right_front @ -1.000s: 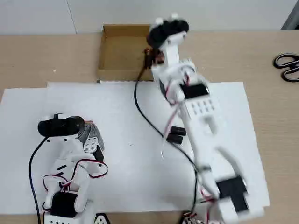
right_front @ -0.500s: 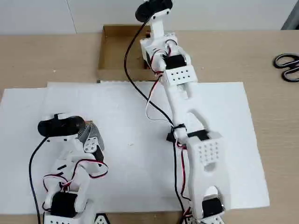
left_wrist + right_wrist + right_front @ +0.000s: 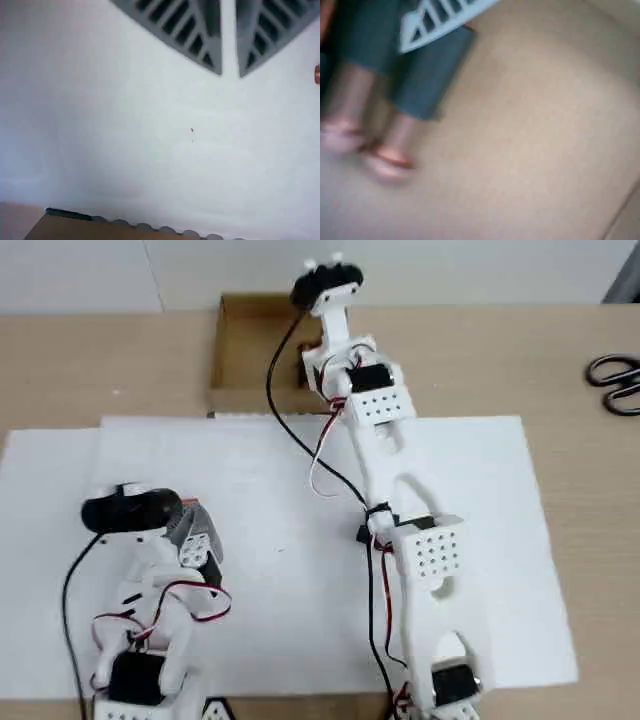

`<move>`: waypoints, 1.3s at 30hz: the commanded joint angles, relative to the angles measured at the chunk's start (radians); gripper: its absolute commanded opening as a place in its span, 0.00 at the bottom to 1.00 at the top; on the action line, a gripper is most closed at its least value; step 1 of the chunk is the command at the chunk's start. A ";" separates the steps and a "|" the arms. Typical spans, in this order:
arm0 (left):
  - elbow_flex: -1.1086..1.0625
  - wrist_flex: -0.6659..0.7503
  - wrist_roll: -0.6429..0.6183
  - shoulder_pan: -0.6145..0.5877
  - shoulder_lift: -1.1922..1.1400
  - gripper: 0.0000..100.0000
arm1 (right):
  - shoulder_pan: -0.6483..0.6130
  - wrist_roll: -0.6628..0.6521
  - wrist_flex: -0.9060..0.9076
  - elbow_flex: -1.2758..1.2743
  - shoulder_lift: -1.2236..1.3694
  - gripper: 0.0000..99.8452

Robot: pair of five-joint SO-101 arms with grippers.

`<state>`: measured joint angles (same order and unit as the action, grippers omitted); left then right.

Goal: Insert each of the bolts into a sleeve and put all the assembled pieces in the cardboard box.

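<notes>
1. the right arm stretches from the near edge of the table (image 3: 100,360) across the white paper (image 3: 250,490) to the far side. there the right gripper (image 3: 310,368) hangs over the right part of the cardboard box (image 3: 250,345).
2. the right wrist view looks at the floor of the box from close by. two dark sleeves (image 3: 427,75) are there side by side, and a copper-coloured bolt (image 3: 395,145) sticks out of the end of each.
3. a third shows its reddish end at the upper left edge, so we count at least three pieces, and all are inside the box.
4. that view is blurred, and a pale part of the right gripper lies across the upper end of one sleeve. we cannot tell whether it is clamped on the piece or has let go.
5. the left arm sits folded on the near left of the paper. the left gripper (image 3: 190,528) is low over the sheet, well apart from the box.
6. in the left wrist view the left gripper's fingers (image 3: 200,35) are drawn together with a thin strip of paper showing between them. they hold nothing.
7. beyond the paper, the same view catches the near wall of the box.
8. a pair of scissors (image 3: 615,380) lies on the bare table at the far right, well apart from the box.
9. a black cable (image 3: 285,435) loops from the right arm's wrist over the paper.
</notes>
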<state>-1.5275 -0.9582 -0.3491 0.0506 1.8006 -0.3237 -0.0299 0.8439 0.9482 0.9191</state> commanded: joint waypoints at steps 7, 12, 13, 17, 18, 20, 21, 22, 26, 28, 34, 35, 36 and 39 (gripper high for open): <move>0.044 -0.006 0.002 0.006 0.011 0.01 | 0.010 0.005 0.449 0.450 -0.021 0.28; 0.044 -0.006 0.002 0.006 0.011 0.01 | 0.010 0.005 0.779 0.605 -0.016 0.28; 0.044 -0.006 0.002 0.006 0.011 0.01 | 0.007 0.005 0.837 0.621 -0.016 0.28; 0.044 -0.002 0.002 0.006 0.011 0.01 | 0.019 0.040 0.898 0.591 -0.024 0.28; 0.044 -0.002 0.002 0.006 0.011 0.01 | 0.022 0.054 0.900 0.568 -0.031 0.28; 0.045 -0.002 0.002 0.006 0.011 0.01 | 0.015 0.061 0.906 0.493 -0.074 0.28; 0.047 -0.002 0.002 0.006 0.011 0.01 | 0.013 0.063 0.906 0.428 -0.107 0.28; 0.047 -0.002 0.002 0.006 0.011 0.01 | 0.010 0.063 0.906 0.353 -0.148 0.28; 0.047 0.000 0.002 0.006 0.011 0.01 | -0.008 0.060 0.898 -0.021 -0.383 0.28; 0.047 0.000 0.003 0.006 0.011 0.01 | -0.013 0.058 0.894 -0.189 -0.490 0.28; 0.044 0.000 0.003 0.006 0.011 0.01 | -0.008 -0.115 0.895 -0.502 -0.661 0.28; 0.044 0.000 0.002 0.006 0.011 0.01 | -0.012 -0.192 0.895 -0.545 -0.691 0.28; 0.044 0.000 0.002 0.006 0.011 0.01 | -0.012 -0.252 0.895 -0.586 -0.723 0.28; 0.042 0.000 0.002 0.006 0.011 0.01 | -0.007 -0.370 0.894 -0.687 -0.796 0.28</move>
<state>-1.5275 -0.9582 -0.3491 0.0491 1.8006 -0.3330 -0.2785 1.7292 0.3314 0.2317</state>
